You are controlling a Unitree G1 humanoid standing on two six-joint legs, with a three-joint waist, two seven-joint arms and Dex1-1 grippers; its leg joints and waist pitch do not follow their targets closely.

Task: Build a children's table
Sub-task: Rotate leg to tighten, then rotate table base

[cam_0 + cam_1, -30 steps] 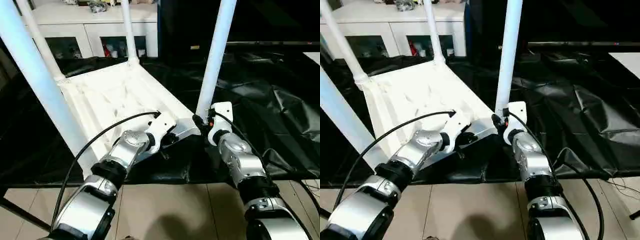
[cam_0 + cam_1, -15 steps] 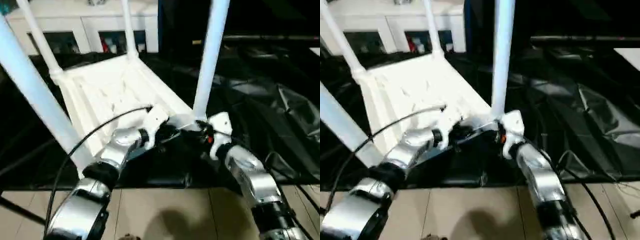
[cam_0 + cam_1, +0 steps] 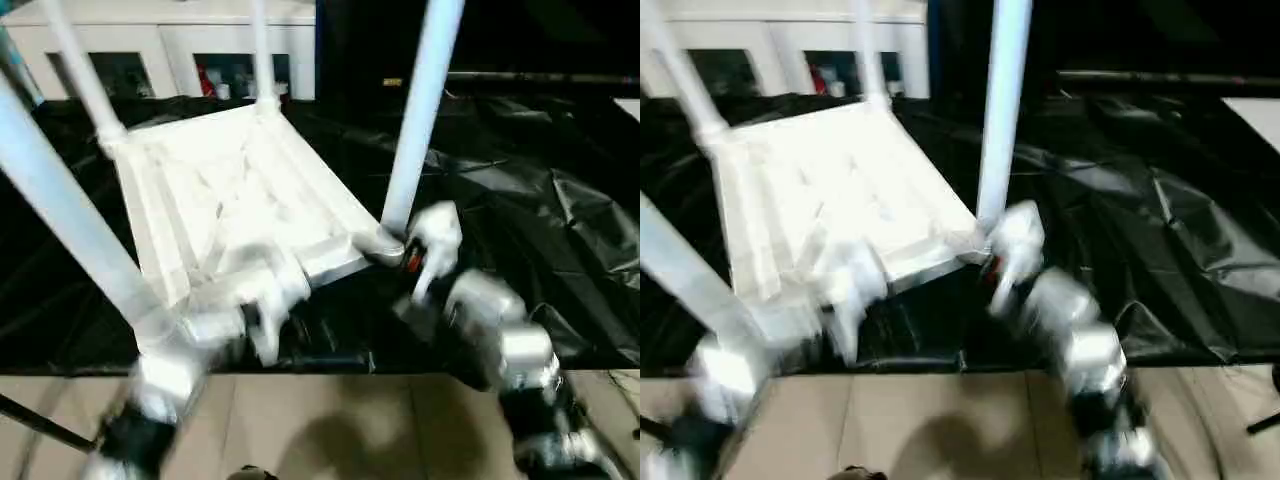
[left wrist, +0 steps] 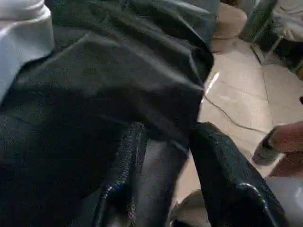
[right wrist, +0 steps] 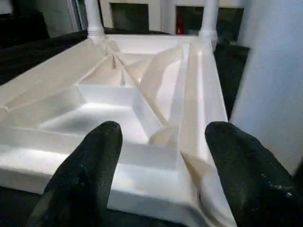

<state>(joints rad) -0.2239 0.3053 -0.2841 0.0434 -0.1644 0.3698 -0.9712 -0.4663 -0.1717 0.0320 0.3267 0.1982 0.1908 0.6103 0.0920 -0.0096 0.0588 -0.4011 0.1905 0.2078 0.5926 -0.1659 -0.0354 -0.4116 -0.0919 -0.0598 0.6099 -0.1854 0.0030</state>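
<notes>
The upturned tabletop [image 3: 240, 200] is lying on black sheeting [image 3: 520, 200]; the left gripper [image 4: 163, 156] and right gripper [image 5: 161, 175] are gaping empty by its near edge.

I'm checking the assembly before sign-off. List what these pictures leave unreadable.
- Leg tops: every leg runs past the head views' edges, so their ends go unseen.
- Left pincer: motion-smeared in the head views against the black sheet.
- Near-left socket: smeared, with the left arm in front; the seating is unclear.
- Tabletop's upper face: turned down onto the black sheet.
- Cabinet contents: too small.
</notes>
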